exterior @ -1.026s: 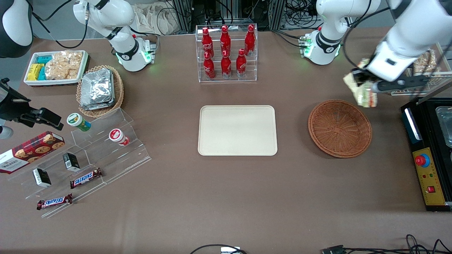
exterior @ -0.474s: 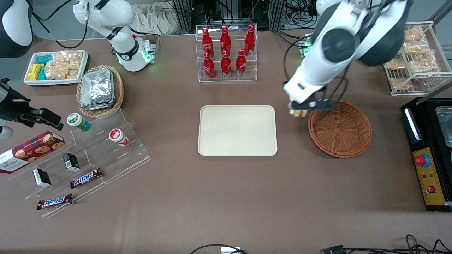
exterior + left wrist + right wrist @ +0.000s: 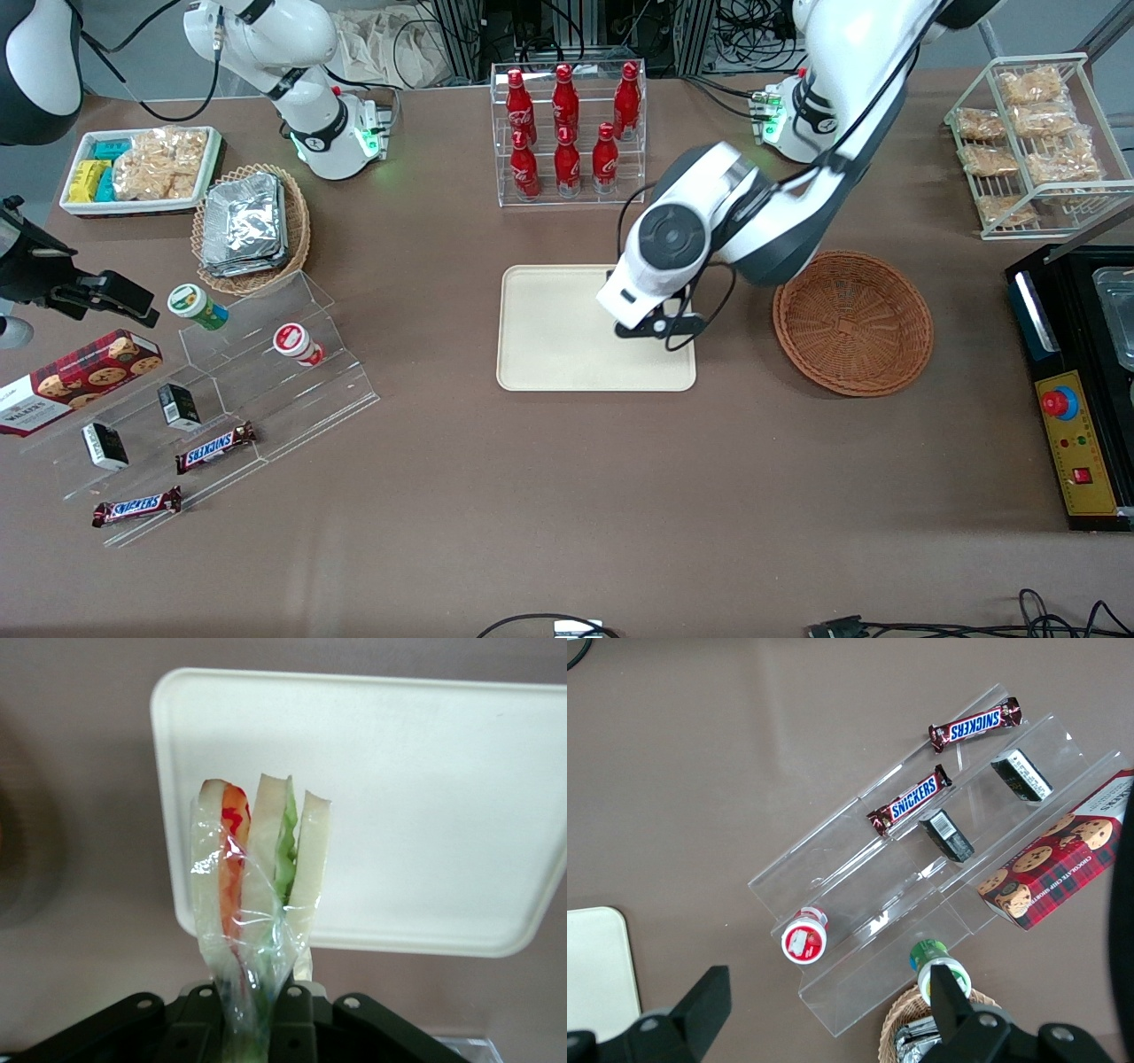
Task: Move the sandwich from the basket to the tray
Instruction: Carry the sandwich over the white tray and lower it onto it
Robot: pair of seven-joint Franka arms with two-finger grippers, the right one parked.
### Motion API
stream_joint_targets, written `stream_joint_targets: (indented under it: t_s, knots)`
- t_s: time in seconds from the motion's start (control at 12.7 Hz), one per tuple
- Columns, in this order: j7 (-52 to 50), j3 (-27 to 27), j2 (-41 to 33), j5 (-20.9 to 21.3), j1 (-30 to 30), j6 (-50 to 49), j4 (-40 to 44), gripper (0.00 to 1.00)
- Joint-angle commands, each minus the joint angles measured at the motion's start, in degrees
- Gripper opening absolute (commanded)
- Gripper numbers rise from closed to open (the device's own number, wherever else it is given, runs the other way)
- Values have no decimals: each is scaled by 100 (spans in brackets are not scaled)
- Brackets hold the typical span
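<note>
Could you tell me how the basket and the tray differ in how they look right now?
The basket is round, reddish-brown woven wicker; the tray is rectangular, smooth and cream. The basket has nothing above it, while the end effector, shut on the sandwich, is over the tray's edge nearest the basket. Both lie flat on the brown table with nothing in them.

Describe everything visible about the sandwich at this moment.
The sandwich is a wedge of three pale bread slices with an orange-red filling layer and a green leafy layer, wrapped in clear, crinkled film. It is held on edge, its layers showing edge-on to the wrist camera, with the film's gathered end pinched in the black end effector, which is shut on it. It hangs above the cream tray near one corner, apparently not touching it. In the front view the arm hides it.
</note>
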Motion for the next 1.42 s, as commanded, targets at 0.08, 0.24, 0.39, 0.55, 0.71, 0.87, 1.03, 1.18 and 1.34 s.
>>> stream_joint_targets:
  t_s: [0.08, 0.24, 0.39, 0.55, 0.71, 0.87, 1.03, 1.18, 1.34]
  knots:
    - [-82, 52, 256, 267, 49, 760, -519, 0]
    - [76, 236, 362, 284, 49, 956, -697, 0]
    - [200, 280, 458, 468, 67, 1044, -837, 0]
    - [217, 342, 511, 495, 58, 1386, -1065, 0]
    - [296, 351, 626, 504, 58, 1475, -1101, 0]
    - [296, 351, 687, 504, 67, 1484, -1101, 99]
    - [296, 351, 679, 495, 58, 1414, -1084, 100]
    - [288, 351, 661, 495, 145, 1387, -1093, 100]
    - [296, 342, 609, 487, 181, 1300, -1084, 100]
